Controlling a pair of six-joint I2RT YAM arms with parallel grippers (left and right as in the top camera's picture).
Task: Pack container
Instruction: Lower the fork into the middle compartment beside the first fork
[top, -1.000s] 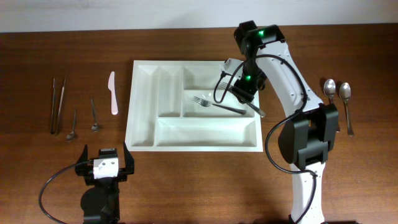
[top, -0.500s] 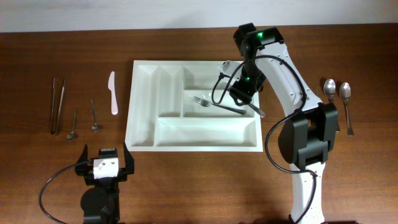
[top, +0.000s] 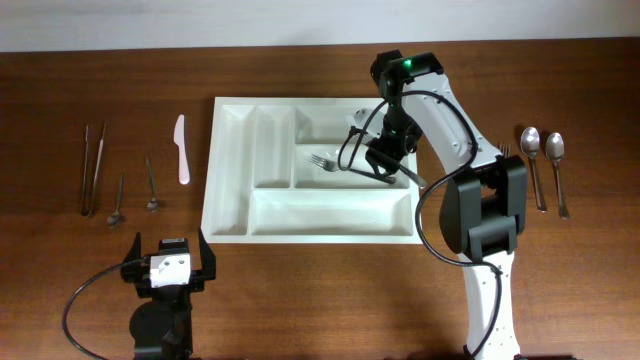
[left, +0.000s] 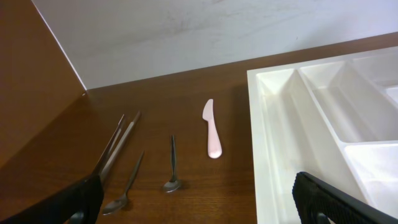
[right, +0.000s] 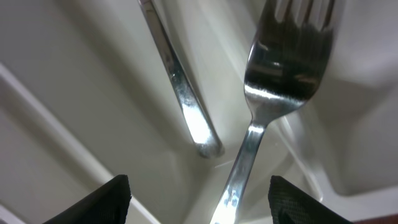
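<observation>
The white cutlery tray (top: 232, 170) lies mid-table; its left edge also shows in the left wrist view (left: 267, 137). A fork (top: 335, 165) lies in its middle long compartment. My right gripper (top: 384, 160) hovers low over that compartment's right end, open. In the right wrist view, a second fork (right: 283, 68) lies with its handle running between my open fingers (right: 199, 190), untouched, beside the first fork's handle (right: 180, 93). This second fork's handle (top: 412, 177) crosses the tray's right rim. My left gripper (top: 168, 266) is open and empty near the front edge, left of the tray.
Left of the tray lie a pale knife (top: 181, 150), two small spoons (top: 118, 200) (top: 152, 190) and long tongs (top: 91, 168). All of these also show in the left wrist view, such as the knife (left: 212, 129). Two spoons (top: 530, 142) (top: 555, 150) lie at the right.
My right gripper has shifted slightly left and forward over the middle compartment. The forks and my left arm have not moved.
</observation>
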